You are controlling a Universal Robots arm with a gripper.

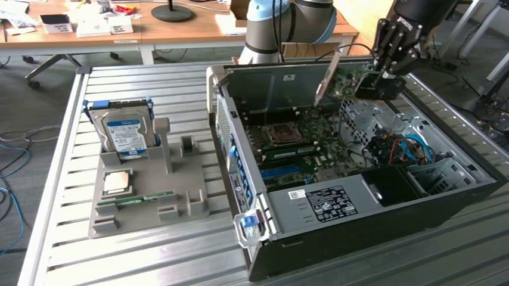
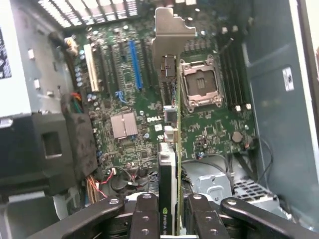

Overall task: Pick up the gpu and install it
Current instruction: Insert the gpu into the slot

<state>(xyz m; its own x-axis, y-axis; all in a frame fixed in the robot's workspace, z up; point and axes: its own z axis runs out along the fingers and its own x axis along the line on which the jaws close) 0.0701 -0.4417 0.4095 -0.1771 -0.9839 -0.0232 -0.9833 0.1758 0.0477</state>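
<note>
The gripper (image 2: 172, 219) is clamped on the gpu (image 2: 167, 167), holding it edge-on over the motherboard (image 2: 124, 99) inside the open case (image 1: 358, 232).

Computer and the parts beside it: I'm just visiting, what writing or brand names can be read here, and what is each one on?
"DELL": on the motherboard.
"NVIDIA", then letters that are cut off: on the gpu held in the claw.
Too small or blurred to read: the hard drive label, the black box label, the case wall sticker.
</note>
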